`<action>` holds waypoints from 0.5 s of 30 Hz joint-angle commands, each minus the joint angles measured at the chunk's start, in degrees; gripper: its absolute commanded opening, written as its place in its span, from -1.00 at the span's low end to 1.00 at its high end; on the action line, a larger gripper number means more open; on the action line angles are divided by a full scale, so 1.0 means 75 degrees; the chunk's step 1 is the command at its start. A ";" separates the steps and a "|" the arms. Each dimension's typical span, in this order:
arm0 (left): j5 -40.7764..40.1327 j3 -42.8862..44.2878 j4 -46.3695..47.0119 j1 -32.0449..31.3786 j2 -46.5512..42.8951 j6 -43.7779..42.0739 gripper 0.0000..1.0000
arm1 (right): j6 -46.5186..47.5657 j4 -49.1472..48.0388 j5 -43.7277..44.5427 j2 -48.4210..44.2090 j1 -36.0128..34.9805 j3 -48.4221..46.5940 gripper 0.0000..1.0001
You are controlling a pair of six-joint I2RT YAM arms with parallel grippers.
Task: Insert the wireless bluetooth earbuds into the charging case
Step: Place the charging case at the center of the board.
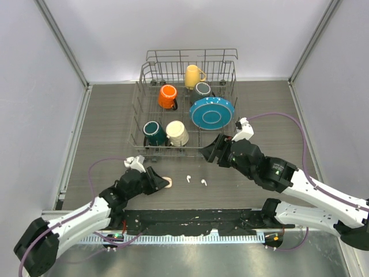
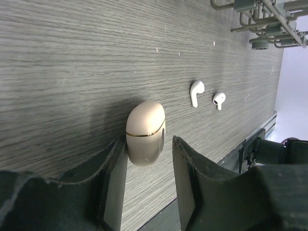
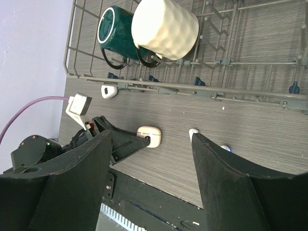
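Note:
A closed cream charging case (image 2: 146,132) with a thin gold seam lies on the wooden table (image 1: 104,121). My left gripper (image 2: 148,144) is open around its near end: the left finger (image 2: 115,163) touches it, while the right finger stands a little apart. In the top view the case (image 1: 167,183) shows just past the left gripper (image 1: 159,183). Two white earbuds (image 1: 188,179) (image 1: 203,182) lie loose to its right, also visible as earbuds (image 2: 196,92) (image 2: 219,100). My right gripper (image 1: 214,149) hovers open and empty over the table, with the case (image 3: 149,135) far below it.
A wire dish rack (image 1: 141,115) stands behind the earbuds, holding orange (image 1: 168,96), yellow (image 1: 192,75), grey (image 1: 202,89), green (image 1: 154,133) and cream (image 1: 177,133) mugs and a teal plate (image 1: 212,112). A black strip (image 1: 190,218) runs along the table's near edge.

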State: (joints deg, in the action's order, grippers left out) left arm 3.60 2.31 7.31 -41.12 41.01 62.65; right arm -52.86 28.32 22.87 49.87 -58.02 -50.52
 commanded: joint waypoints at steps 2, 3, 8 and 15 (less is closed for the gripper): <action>-0.0795 -0.0015 -0.1664 0.0022 -0.1166 0.0189 -0.03 | -0.0065 -0.0260 0.0161 -0.0145 -0.0010 0.0021 0.44; -0.0900 0.0009 -0.1910 0.0034 -0.1400 0.0224 -0.01 | -0.0054 -0.0260 0.0173 -0.0157 -0.0010 0.0045 0.44; -0.1766 0.0547 -0.4042 0.0022 -0.2795 0.0505 0.09 | -0.0088 -0.0260 0.0173 -0.0262 -0.0010 0.0115 0.44; -0.3113 0.1660 -0.5930 0.0022 -0.3992 0.0588 0.42 | -0.0077 -0.0248 0.0185 -0.0239 0.0013 0.0115 0.44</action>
State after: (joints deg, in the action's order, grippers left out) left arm -10.61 9.54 -25.21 -41.12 13.63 66.81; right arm -52.90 28.32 22.94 48.73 -58.02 -49.56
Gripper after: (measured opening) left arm 0.700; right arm 0.720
